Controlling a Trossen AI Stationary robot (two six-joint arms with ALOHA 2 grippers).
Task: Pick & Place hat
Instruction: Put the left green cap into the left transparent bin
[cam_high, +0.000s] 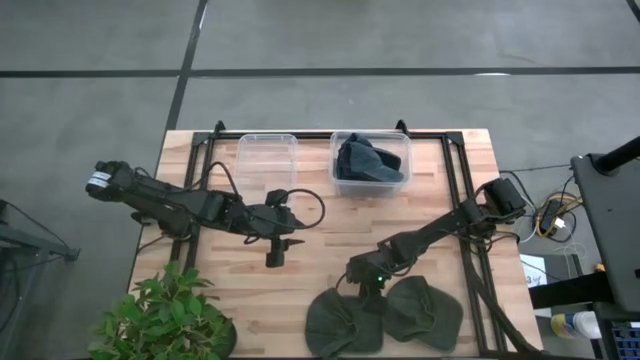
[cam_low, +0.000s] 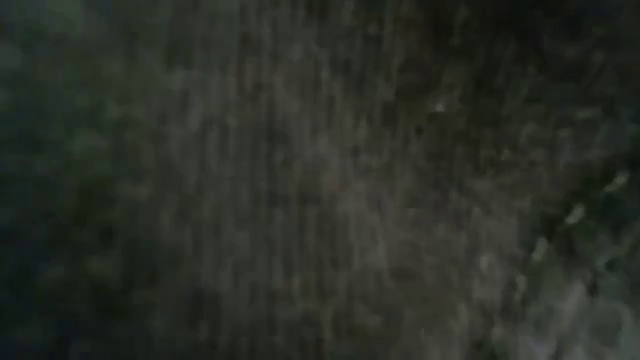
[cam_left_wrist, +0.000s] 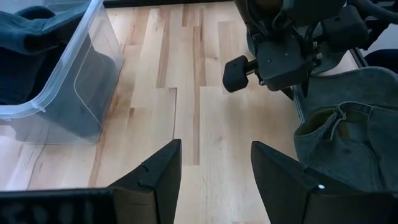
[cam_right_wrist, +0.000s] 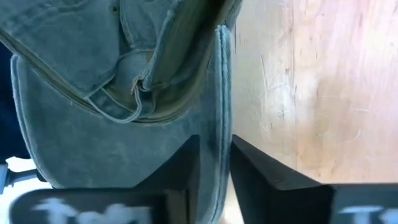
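Two olive-green hats lie at the table's near edge: one under my right gripper, the other just to its right. My right gripper is shut on the first hat, which rests on the wood. My left gripper hovers open over bare wood at mid-table, left of the hats. Its wrist view shows the right gripper and the hat. The low view is filled by dark cloth. My right gripper pinches the hat's rim edge between its two fingers. The fingers come slanting down from the table's far right and lie along the edge. The hat still lies flat on the table, spread out ahead of the fingers.
Two clear bins stand at the table's far edge: the left one holds nothing, the right one holds dark hats and shows in the left wrist view. A potted plant sits at the near left corner. Bare wood lies between the arms.
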